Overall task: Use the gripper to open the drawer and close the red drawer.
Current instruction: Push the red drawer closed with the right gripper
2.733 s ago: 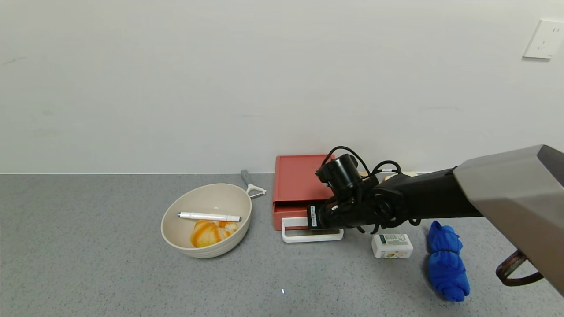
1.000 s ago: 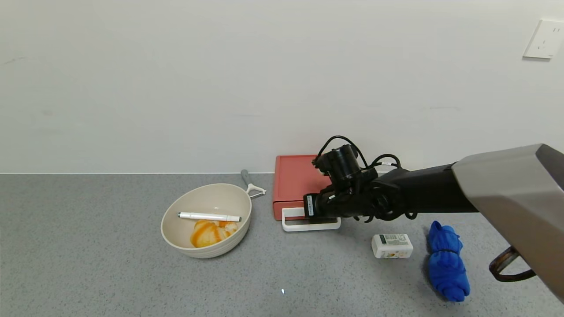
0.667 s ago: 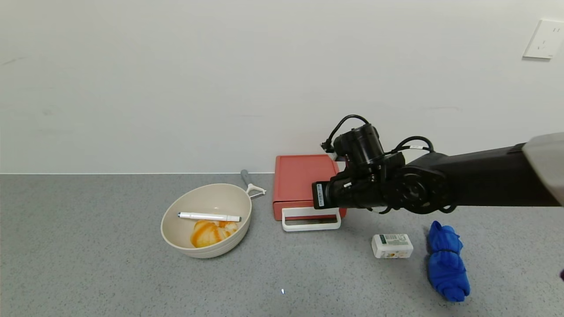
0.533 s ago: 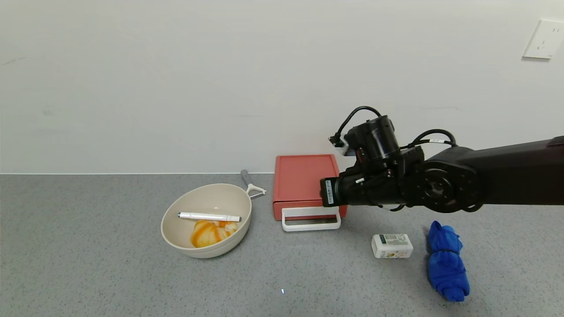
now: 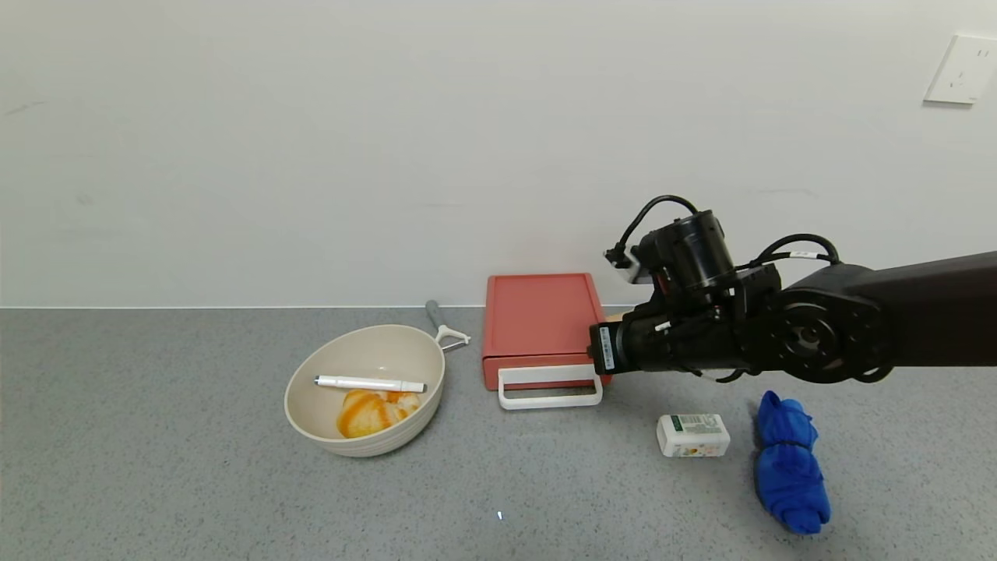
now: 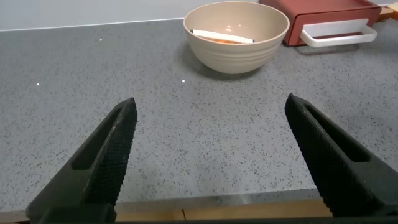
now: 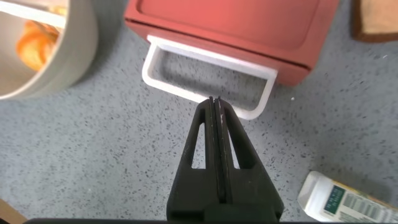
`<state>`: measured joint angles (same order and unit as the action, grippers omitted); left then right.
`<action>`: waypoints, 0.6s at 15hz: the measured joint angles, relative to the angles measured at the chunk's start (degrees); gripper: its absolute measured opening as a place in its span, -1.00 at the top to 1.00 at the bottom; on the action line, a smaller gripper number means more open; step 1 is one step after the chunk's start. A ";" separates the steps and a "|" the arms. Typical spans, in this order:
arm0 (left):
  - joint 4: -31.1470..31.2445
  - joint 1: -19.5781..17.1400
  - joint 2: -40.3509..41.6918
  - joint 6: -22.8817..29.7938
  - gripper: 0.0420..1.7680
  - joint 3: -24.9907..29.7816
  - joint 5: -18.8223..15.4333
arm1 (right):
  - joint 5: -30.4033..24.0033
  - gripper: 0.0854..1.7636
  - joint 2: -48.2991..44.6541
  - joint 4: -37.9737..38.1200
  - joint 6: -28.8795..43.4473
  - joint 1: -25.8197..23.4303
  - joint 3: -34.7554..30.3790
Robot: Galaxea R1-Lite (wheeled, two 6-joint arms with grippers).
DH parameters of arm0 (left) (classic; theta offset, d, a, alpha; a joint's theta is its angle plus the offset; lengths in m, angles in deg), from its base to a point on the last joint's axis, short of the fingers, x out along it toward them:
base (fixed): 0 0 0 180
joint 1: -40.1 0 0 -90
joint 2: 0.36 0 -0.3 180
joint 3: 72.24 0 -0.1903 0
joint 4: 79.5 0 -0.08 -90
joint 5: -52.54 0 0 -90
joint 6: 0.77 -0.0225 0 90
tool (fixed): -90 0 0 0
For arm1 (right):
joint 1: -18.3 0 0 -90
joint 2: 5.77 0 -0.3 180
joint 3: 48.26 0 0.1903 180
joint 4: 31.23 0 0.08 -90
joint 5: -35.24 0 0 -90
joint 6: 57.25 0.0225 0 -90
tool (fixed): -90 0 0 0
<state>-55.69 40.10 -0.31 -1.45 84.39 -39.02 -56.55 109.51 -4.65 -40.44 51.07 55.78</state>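
Observation:
The salmon-red drawer (image 5: 537, 323) stands by the back wall with its tray pushed in and its white loop handle (image 5: 550, 388) lying in front on the counter. My right gripper (image 5: 597, 354) hovers just right of the drawer's front corner, above the counter, shut and empty. In the right wrist view its closed tips (image 7: 215, 101) sit over the near bar of the handle (image 7: 205, 68), clear of the drawer (image 7: 236, 25). My left gripper (image 6: 210, 102) is open and empty, well above counter height just short of the near edge, far from the drawer (image 6: 329, 12).
A beige bowl (image 5: 364, 388) with a white pen and orange peel stands left of the drawer, with a peeler (image 5: 444, 327) behind it. A small white box (image 5: 693, 435) and a blue cloth bundle (image 5: 788, 463) lie to the right, under my right arm.
My right gripper pushed the handle back until the tray slid shut, then rose out of the loop and drew away to the right. The left arm has not moved.

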 joint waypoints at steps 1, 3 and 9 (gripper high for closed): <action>-0.02 0.00 0.00 -0.02 -0.94 0.00 0.00 | 0.06 0.96 1.23 0.02 0.07 0.09 0.09; 0.00 0.00 0.00 -0.02 -0.94 0.00 0.00 | 0.11 0.96 4.13 -0.17 0.16 0.09 0.85; 0.00 0.00 0.00 -0.02 -0.94 0.00 -0.01 | 0.23 0.96 12.09 -2.51 0.13 -0.06 5.73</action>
<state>-55.69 40.10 -0.31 -1.47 84.39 -39.03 -56.32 121.60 -7.16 -40.31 51.01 61.51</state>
